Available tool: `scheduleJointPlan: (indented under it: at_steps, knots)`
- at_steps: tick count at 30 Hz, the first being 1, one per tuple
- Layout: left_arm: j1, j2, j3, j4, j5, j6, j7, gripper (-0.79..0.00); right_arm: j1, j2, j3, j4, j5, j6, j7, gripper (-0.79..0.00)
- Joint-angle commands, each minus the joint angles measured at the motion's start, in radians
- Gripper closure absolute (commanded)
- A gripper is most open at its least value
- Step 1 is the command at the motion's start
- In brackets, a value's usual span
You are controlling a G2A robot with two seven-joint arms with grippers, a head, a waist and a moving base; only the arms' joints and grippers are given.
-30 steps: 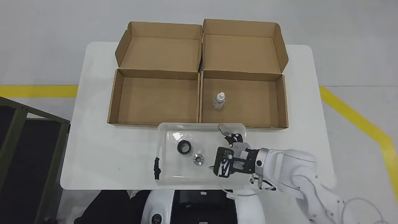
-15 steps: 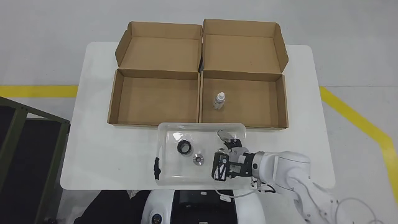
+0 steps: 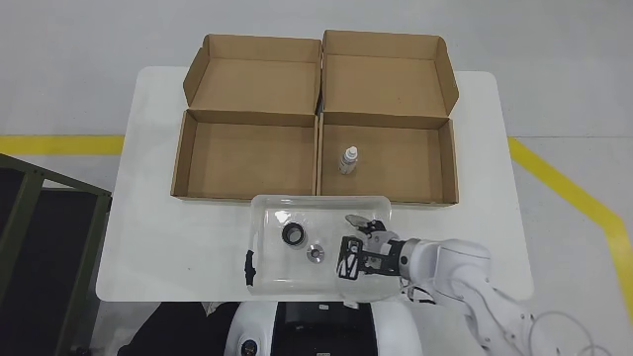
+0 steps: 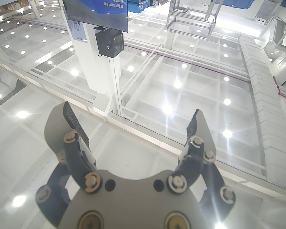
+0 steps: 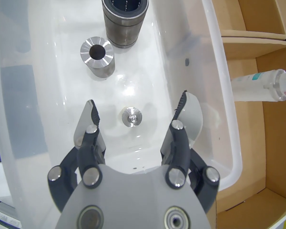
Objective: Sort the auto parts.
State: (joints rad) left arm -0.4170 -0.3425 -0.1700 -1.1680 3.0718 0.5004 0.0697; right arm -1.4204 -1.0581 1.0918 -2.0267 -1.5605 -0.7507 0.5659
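The right claw (image 5: 137, 108) is held open over a small silver part (image 5: 132, 117) in the clear bin (image 5: 225, 77).
Nothing is gripped; one finger is seen on each side of the small part. Since a second ago, the claw has been moved a little toward the bin's middle, and the parts are left where they were. Farther along, a silver sleeve (image 5: 97, 59) is stood upright, with a dark bearing (image 5: 125, 22) just past it. A small bottle (image 3: 349, 159) is stood in the right box (image 3: 406, 168). The left claw (image 4: 131, 110) is held open, pointed at the ceiling.
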Motion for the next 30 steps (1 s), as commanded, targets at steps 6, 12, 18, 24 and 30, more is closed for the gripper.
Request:
scheduleJointPlan:
  at_steps: [6, 12, 18, 24, 30]
  knots:
    - [0.000, 0.000, 0.000, 0.000, 0.000, 0.000, 0.000, -0.785, 0.007, -0.001, -0.017, 0.004, -0.004, 0.012, 0.069, -0.502]
    - [0.000, 0.000, 0.000, 0.000, 0.000, 0.000, 0.000, -0.785, 0.024, -0.005, -0.035, 0.018, 0.010, 0.015, 0.099, -0.446]
    - [0.000, 0.000, 0.000, 0.000, 0.000, 0.000, 0.000, -0.785, 0.045, -0.008, -0.048, 0.039, 0.024, 0.021, 0.115, -0.372]
    - [0.000, 0.000, 0.000, 0.000, 0.000, 0.000, 0.000, -0.785, 0.058, -0.010, -0.057, 0.051, 0.035, 0.024, 0.123, -0.163]
    - [0.000, 0.000, 0.000, 0.000, 0.000, 0.000, 0.000, -0.785, 0.053, -0.007, -0.050, 0.035, 0.039, 0.022, 0.115, 0.000]
